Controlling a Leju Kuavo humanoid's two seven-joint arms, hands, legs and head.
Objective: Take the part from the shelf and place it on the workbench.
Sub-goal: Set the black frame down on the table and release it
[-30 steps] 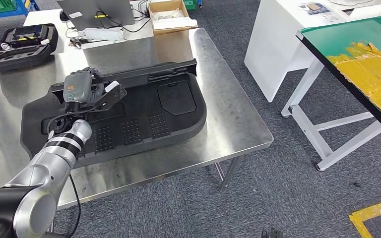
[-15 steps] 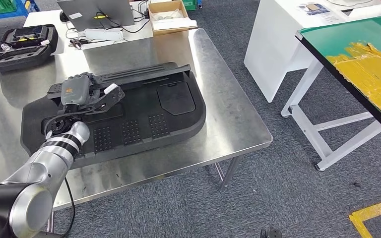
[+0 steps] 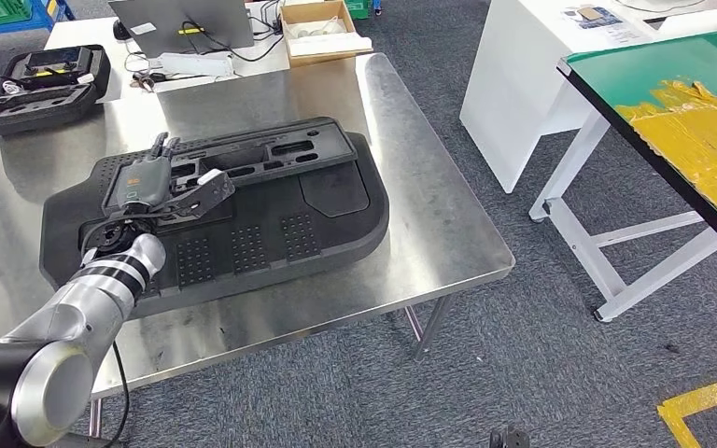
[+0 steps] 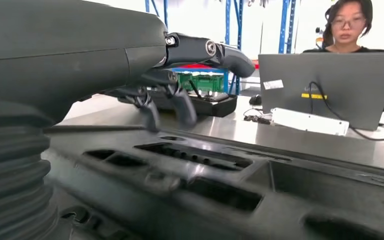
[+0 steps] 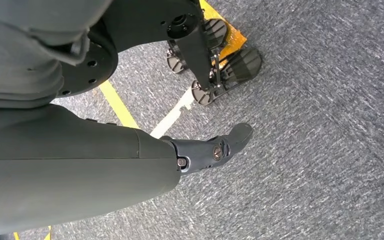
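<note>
Part (image 3: 271, 154), long, black and slotted, lies flat on the black foam tray (image 3: 336, 233) on the steel tabletop (image 3: 429, 224). Left hand (image 3: 163, 182) rests over the part's end; the left wrist view shows its fingers (image 4: 180, 102) spread, tips above the part, gripping nothing. Right hand (image 5: 130, 165) hangs over grey carpet (image 5: 330, 125), thumb extended, holding nothing.

A grey laptop (image 3: 179, 22), cardboard box (image 3: 317, 30) and green-topped table (image 3: 672, 70) stand around.

Matt black plastic part (image 3: 233, 163) on a glossy, brushed-metal workbench (image 3: 429, 215).
</note>
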